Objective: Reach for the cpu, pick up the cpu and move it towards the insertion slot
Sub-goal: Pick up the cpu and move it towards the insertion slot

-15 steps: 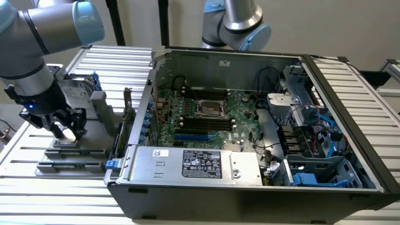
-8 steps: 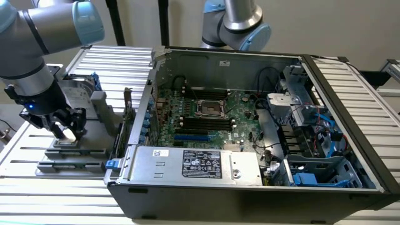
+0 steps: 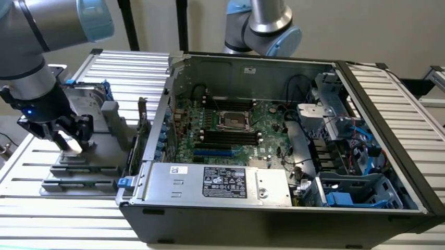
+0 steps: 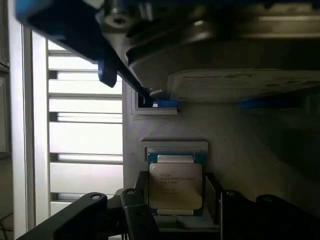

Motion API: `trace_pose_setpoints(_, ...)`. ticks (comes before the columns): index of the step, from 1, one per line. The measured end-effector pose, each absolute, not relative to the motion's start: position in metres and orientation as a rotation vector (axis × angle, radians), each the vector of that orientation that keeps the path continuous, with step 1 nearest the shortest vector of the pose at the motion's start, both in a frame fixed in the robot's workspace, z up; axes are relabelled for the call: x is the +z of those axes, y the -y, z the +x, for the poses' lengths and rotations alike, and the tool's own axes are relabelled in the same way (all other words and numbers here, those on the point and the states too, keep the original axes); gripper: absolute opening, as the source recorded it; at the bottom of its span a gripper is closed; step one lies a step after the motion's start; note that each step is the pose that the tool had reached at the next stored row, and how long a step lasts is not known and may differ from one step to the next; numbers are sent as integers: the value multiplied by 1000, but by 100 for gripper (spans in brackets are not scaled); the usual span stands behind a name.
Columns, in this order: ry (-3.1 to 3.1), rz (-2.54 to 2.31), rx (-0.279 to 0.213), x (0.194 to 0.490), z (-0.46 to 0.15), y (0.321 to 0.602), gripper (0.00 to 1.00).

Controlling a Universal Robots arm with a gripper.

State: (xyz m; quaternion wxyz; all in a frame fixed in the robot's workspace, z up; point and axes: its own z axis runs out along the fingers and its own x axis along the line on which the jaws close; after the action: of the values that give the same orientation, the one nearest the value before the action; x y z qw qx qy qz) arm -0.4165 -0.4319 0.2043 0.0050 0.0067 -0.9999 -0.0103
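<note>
The cpu (image 4: 175, 184) is a small flat square chip with a silver metal top and a green rim. It lies just over the pocket of a grey holder (image 4: 175, 148). My gripper (image 4: 176, 202) straddles it, and the black fingers (image 4: 140, 207) press on two opposite edges, so it is shut on the chip. In the exterior view the gripper (image 3: 68, 139) hangs low over the grey fixture (image 3: 83, 169) on that view's left, with the pale cpu (image 3: 70, 142) between its fingers. The insertion slot (image 3: 233, 121), with its shiny frame and dark centre, sits on the green motherboard (image 3: 268, 117) inside the open case.
An upright silver hard drive in a blue frame (image 3: 90, 96) stands just behind the gripper. The case wall (image 3: 149, 140) rises between the fixture and the motherboard. Black memory slots (image 3: 230, 138), a power supply (image 3: 222, 179) and a second arm (image 3: 261, 26) surround the socket.
</note>
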Motion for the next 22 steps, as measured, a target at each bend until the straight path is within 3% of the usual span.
trace_pose_setpoints(22,3131,21,-32,305,-398,432,54)
